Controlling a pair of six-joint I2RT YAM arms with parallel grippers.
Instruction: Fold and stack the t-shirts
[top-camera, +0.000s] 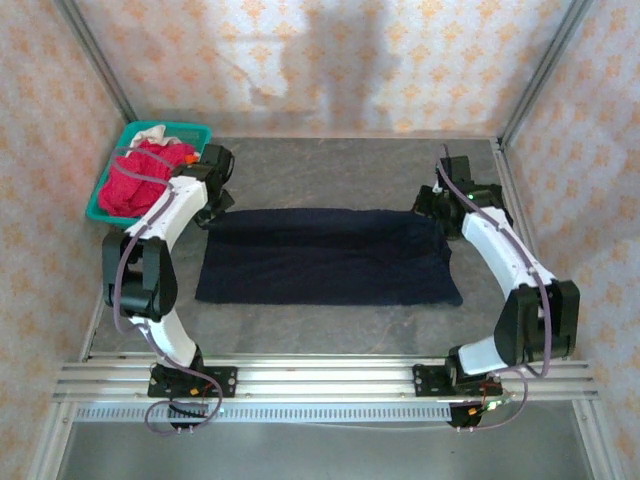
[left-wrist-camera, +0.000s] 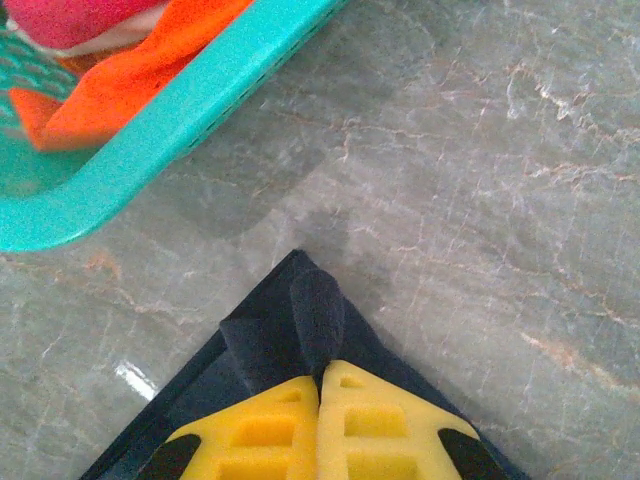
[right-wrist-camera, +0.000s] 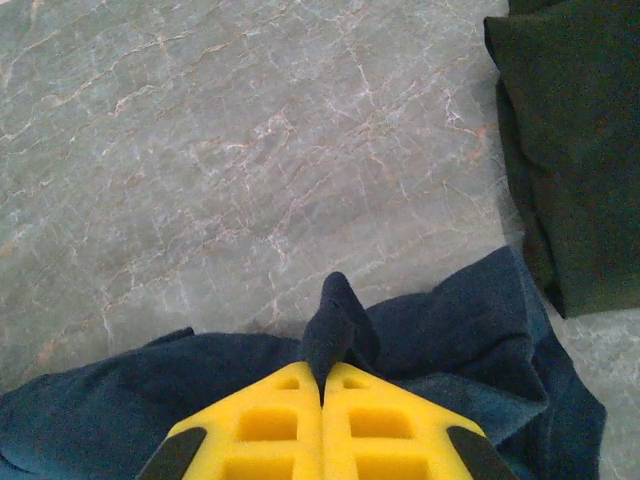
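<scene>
Left pincer (left-wrist-camera: 320, 372): closed tight on a pinch of the navy shirt (top-camera: 325, 255) at its far-left corner, just beside the basket (left-wrist-camera: 200, 100). Right pincer (right-wrist-camera: 322, 375): likewise closed on a raised tuck of the same shirt, at the far-right corner. Is spread between the two arms, far edge held up off the counter and only the near part lying on it, as a wide dark band. Runs left to right, long axis across the rig, short axis from far edge to near. Stretches away from both pincers toward the bases, so nearly all the cloth sits on the near side of the two held corners. One corner to each arm, neither arm nearer than the other. Probably calls for carrying the far edge over toward the near one, both arms together and level, to halve it the short way. Risks a skewed crease if one side leads. Just beside the right corner, a black shirt (right-wrist-camera: 570, 150), folded; cannot tell whether touching the navy. In the basket, a magenta shirt (top-camera: 130, 185) and an orange shirt (left-wrist-camera: 130, 70), not yet folded.
</scene>
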